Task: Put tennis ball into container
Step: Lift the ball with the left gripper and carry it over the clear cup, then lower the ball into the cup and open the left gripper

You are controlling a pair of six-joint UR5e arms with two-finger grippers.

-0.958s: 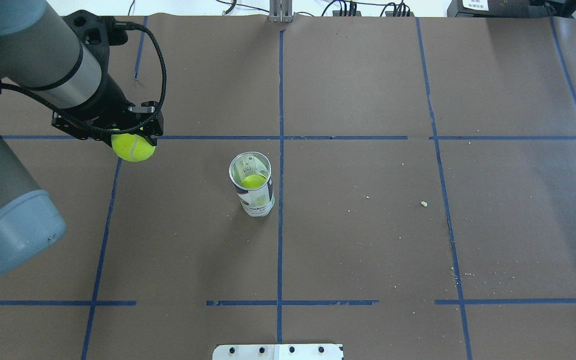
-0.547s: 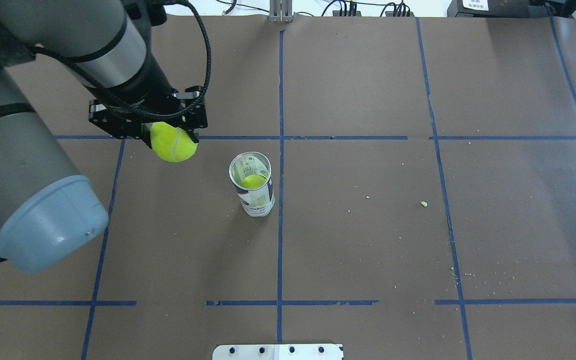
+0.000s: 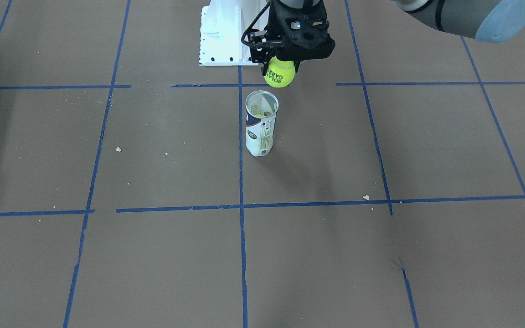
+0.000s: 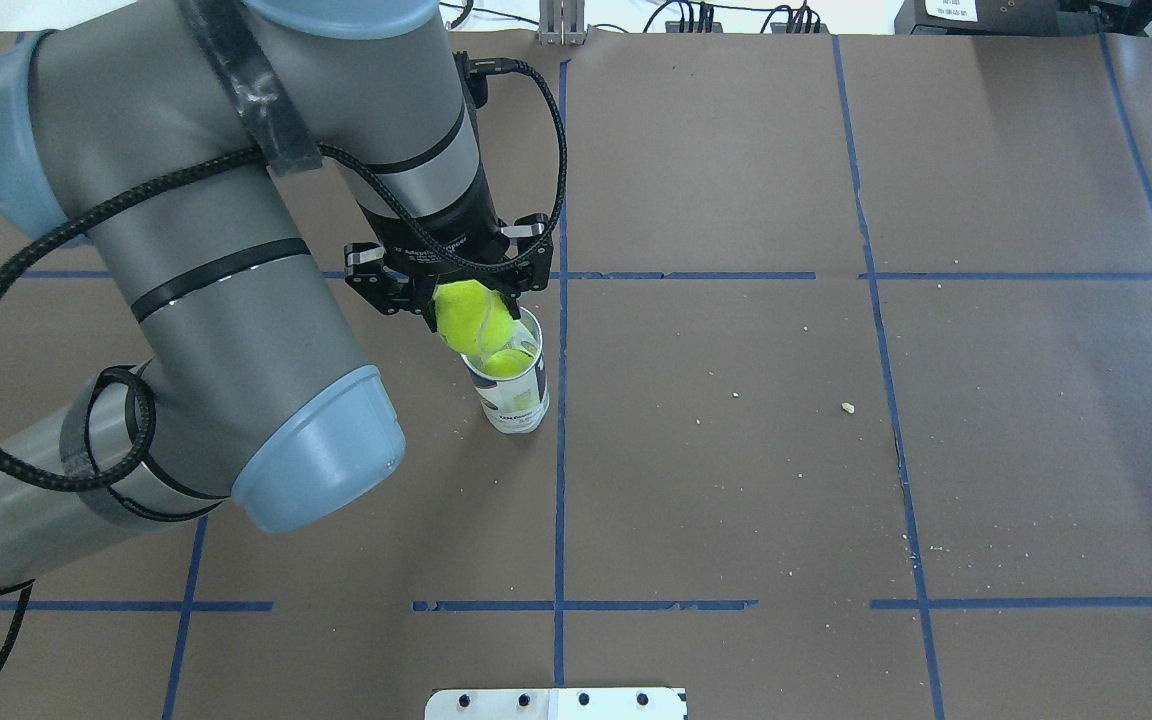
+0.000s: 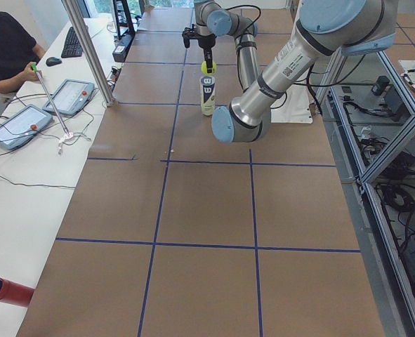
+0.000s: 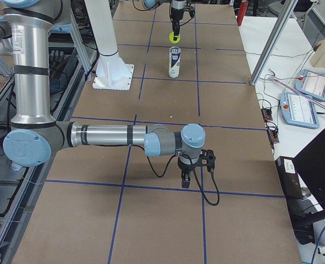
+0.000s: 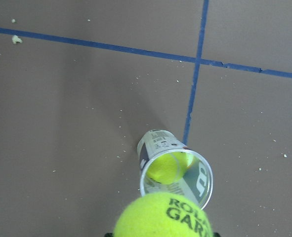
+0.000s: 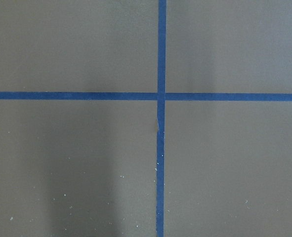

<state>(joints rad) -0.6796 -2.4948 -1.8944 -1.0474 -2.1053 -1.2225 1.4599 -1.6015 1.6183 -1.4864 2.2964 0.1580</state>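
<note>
My left gripper (image 4: 468, 298) is shut on the tennis ball (image 4: 471, 315), a yellow-green ball with black lettering (image 3: 280, 73). It hangs above the container (image 4: 518, 402), a clear can with a white and dark-blue label (image 3: 259, 132) standing upright and open-topped. In the left wrist view the ball (image 7: 163, 217) sits just short of the can's rim (image 7: 158, 145), not centred over it. A second yellow-green ball (image 7: 168, 165) lies inside the can. My right gripper (image 6: 194, 179) shows only in the exterior right view, low over the paper far from the can; it is empty, but I cannot tell whether it is open or shut.
The white metal pedestal (image 3: 223, 36) with bolt holes stands on the robot's side of the can. Blue tape lines grid the brown paper. Operators' tablets (image 5: 24, 119) and a metal post (image 5: 88, 53) stand along the far side. Small crumbs (image 4: 847, 407) dot the paper.
My left arm has swung right with the ball in its grip, from well left of the can to just over the can's rim. The can has not moved.
</note>
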